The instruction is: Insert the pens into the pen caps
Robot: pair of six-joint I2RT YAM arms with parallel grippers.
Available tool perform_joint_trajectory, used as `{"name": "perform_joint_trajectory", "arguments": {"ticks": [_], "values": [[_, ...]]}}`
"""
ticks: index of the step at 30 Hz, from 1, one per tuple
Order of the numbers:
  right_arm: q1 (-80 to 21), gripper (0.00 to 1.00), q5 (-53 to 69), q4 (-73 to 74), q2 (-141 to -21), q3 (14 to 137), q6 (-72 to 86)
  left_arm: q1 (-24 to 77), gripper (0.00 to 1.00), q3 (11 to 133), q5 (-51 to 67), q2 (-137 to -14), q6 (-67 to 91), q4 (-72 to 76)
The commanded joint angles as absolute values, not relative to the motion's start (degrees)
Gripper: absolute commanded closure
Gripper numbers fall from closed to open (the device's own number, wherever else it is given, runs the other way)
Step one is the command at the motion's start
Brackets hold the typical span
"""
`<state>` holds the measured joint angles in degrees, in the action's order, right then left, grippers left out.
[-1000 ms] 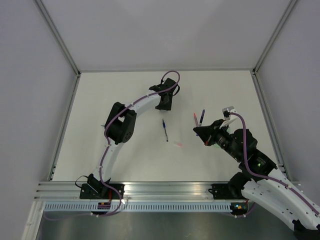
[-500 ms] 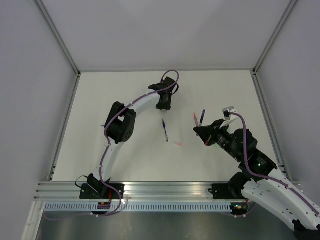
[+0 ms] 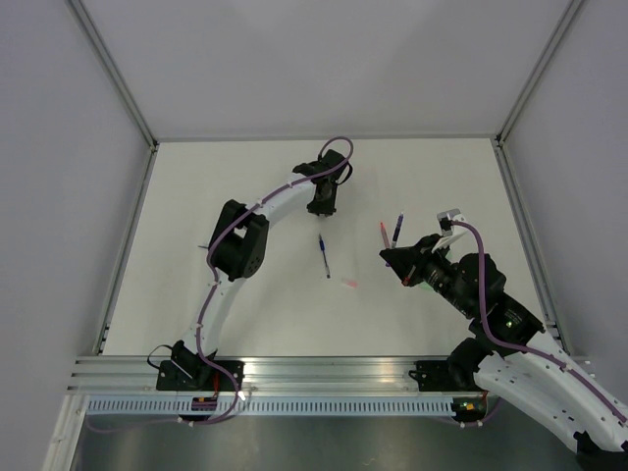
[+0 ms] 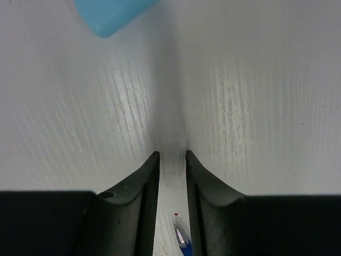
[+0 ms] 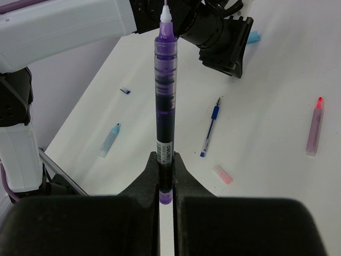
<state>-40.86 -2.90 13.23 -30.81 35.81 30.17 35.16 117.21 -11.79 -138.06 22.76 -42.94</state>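
Observation:
My right gripper [image 5: 165, 157] [image 3: 391, 257] is shut on a purple pen [image 5: 164, 101] [image 3: 396, 230], which sticks out past the fingertips, tip first. A blue pen [image 5: 210, 128] [image 3: 323, 256], a pink pen [image 5: 314, 125] [image 3: 383, 233] and a pink cap [image 5: 224, 174] [image 3: 349, 284] lie on the white table. My left gripper [image 4: 172, 154] [image 3: 324, 204] is low over the table with its jaws narrowly apart. A faint pale shape lies between its tips; I cannot tell what it is. A light blue cap [image 4: 112, 13] [image 5: 254, 36] lies just beyond it. The blue pen's tip [image 4: 181, 241] shows under its fingers.
A pale blue marker [image 5: 109, 140] and a small dark cap [image 5: 125, 90] lie near the left arm [image 3: 240, 240]. Grey walls close in the table [image 3: 442, 177] on three sides. An aluminium rail [image 3: 314, 371] runs along the near edge.
The left gripper's jaws have narrowed but it has not shifted. The right arm and its purple pen have not moved.

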Motion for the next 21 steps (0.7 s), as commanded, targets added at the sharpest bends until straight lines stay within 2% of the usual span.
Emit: {"name": "perform_joint_trajectory", "arguments": {"ticks": [1, 12, 21], "values": [[-40.69, 1.00, -3.78, 11.16, -30.32, 35.68, 30.41, 34.98, 0.70, 118.56, -10.55, -141.15, 20.48, -46.05], [-40.78, 1.00, -3.87, 10.72, -30.50, 35.60, 30.41, 35.07, 0.97, 116.11, -11.16, -139.05, 21.18, -45.88], [-40.78, 1.00, -3.87, 10.11, -31.55, 35.24, 29.97, 34.81, 0.98, 109.26, -13.45, -131.85, 22.32, -43.08]]}}
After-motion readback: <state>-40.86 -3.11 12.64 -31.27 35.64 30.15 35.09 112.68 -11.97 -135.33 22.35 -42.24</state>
